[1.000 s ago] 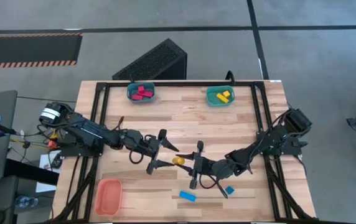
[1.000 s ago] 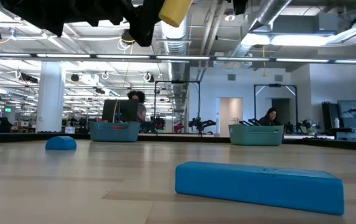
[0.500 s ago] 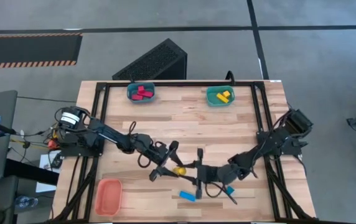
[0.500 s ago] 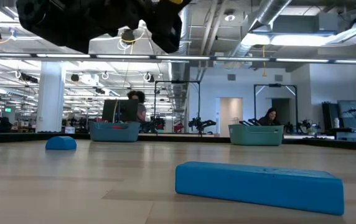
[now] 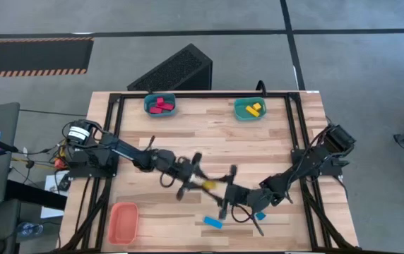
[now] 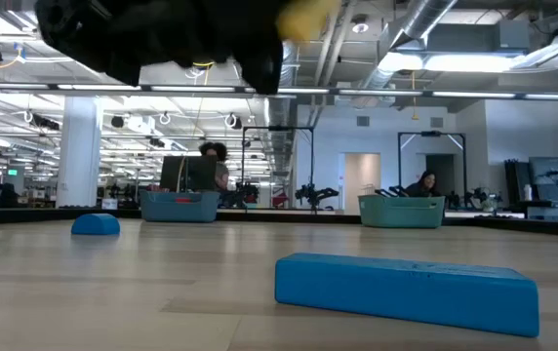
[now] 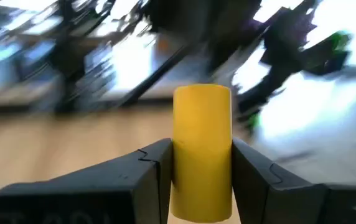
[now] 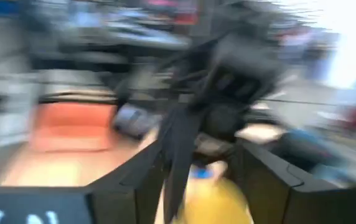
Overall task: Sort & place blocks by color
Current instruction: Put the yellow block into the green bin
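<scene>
1. Two arms meet mid-table; left gripper and right gripper sit close together above the board.
2. Left gripper is clamped on a yellow block, a finger tight against each side, block upright.
3. Right gripper: fingers look spread with the yellow block seen between them in its wrist view, which is blurred, so no grip can be confirmed.
4. Open room: the wide strip of table between the arms and the far bins is bare; the near left corner holds only the orange bin.
5. Two teal bins at the far edge: left teal bin with red blocks, right teal bin with yellow blocks; exact counts too small to tell.
6. Two blue blocks on the near side: a blue bar and a small blue block by the right arm, both near the front edge.
</scene>
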Robot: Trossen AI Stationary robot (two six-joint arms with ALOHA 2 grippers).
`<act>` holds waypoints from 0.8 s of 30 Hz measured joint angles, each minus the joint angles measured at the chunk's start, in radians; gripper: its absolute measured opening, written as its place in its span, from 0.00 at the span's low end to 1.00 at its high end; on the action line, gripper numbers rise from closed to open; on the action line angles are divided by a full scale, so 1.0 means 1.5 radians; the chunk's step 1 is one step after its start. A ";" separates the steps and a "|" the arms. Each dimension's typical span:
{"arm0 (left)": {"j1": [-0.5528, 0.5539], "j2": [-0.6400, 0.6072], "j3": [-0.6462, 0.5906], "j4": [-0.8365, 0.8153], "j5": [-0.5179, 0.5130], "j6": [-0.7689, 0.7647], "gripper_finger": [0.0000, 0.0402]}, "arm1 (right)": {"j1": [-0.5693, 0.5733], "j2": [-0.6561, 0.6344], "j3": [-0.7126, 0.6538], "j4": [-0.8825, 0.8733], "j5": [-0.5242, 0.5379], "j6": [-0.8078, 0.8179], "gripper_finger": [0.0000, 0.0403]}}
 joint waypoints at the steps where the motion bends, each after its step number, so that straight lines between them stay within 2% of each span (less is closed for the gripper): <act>1: 0.013 0.003 0.006 -0.046 -0.022 0.009 0.23 | 0.007 -0.004 0.001 -0.018 0.090 -0.001 0.55; 4: 0.046 0.026 0.040 -0.128 -0.095 0.004 0.23 | 0.035 -0.019 0.001 -0.109 0.360 0.000 0.58; 5: 0.056 0.033 0.053 -0.141 -0.108 0.002 0.23 | 0.044 -0.023 0.001 -0.141 0.408 0.009 0.58; 6: 0.068 0.045 0.072 -0.156 -0.117 -0.001 0.23 | 0.052 -0.027 0.000 -0.172 0.416 0.021 0.57; 9: 0.119 0.080 0.133 -0.242 -0.115 -0.003 0.23 | 0.071 -0.057 0.001 -0.267 0.409 0.128 0.55; 12: 0.165 0.113 0.219 -0.314 -0.098 0.008 0.23 | 0.081 -0.081 0.001 -0.463 0.396 0.311 0.52; 18: 0.237 0.191 0.389 -0.451 -0.062 0.045 0.23 | 0.050 -0.110 -0.024 -0.972 0.265 0.907 0.46; 21: 0.270 0.235 0.495 -0.502 -0.031 0.088 0.23 | 0.035 -0.098 -0.067 -1.093 0.247 1.119 0.44; 24: 0.301 0.305 0.620 -0.600 -0.012 0.104 0.23 | 0.019 -0.099 -0.128 -1.134 0.247 1.245 0.42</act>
